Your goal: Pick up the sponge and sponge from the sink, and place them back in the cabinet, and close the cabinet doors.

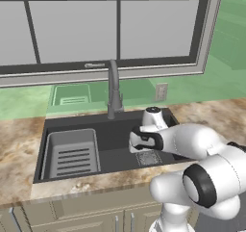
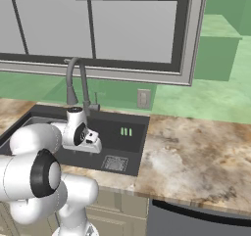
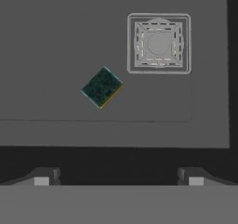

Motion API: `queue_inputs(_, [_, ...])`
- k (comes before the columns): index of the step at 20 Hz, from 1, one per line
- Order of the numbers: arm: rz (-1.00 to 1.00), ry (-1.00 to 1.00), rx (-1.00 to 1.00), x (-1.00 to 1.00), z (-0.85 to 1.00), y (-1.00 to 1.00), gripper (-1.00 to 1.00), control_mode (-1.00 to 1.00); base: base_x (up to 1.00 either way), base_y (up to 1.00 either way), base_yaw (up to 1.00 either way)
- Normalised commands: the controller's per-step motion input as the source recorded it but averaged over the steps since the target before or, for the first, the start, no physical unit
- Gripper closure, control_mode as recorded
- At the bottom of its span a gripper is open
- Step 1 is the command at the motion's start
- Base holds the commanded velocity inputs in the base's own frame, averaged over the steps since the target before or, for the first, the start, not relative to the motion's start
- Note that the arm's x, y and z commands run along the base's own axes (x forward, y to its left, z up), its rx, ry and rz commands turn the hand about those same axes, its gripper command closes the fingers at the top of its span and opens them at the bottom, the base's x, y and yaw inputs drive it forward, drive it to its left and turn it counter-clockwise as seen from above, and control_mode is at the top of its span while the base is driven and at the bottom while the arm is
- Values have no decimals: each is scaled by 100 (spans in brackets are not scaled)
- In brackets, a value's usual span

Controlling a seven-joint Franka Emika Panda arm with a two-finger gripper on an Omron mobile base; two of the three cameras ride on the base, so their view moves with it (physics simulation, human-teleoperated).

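**Over the sink: one dark sponge under spread jaws**

On the floor of the wide black rectangular sink [image 1: 115, 144], seen from the hand camera, lay a small flat rectangular sponge with a dark green-black top and a thin yellow base [image 3: 102, 87]. It sat turned diagonally, flat side up, near the square grey slotted drain [image 3: 159, 43] but apart from it. The white arm's two-finger gripper [image 3: 118, 176] hung above the basin with its jaws spread wide and nothing between them; both dark fingertips [image 3: 42, 176] showed far apart at the bottom of that view.

The sponge looked light and soft, likely to squash under pressure and not fragile. Being so thin, it offered little height to pinch, so the fingers would probably need to go almost to the basin floor and close across its shorter sides, with the hand rolled to match the diagonal lie. A wet-looking surface could not be judged.

Counted: one sponge was visible in the hand view. There was one drain, one grey gooseneck faucet [image 1: 113, 89] and one grey slotted rack insert [image 1: 72, 154] at the basin's left end. A beige wall socket [image 2: 143, 98] sat on the green backsplash.
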Motion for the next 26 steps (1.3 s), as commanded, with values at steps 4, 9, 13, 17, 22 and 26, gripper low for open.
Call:
queue_inputs(4, [0,2,0,4,-1,1,-100,-100,0,0,0])
queue_inputs(9, [0,1,0,7,0,0,-100,-100,0,0,0])
queue_inputs(13, [0,0,0,12,0,0,-100,-100,0,0,0])
queue_inputs(17, [0,0,0,15,-3,2,-100,-100,0,0,0])
queue_inputs(22, [0,0,0,12,-7,6,-100,-100,0,0,0])
queue_inputs(26, [0,0,0,7,-10,6,-100,-100,0,0,0])
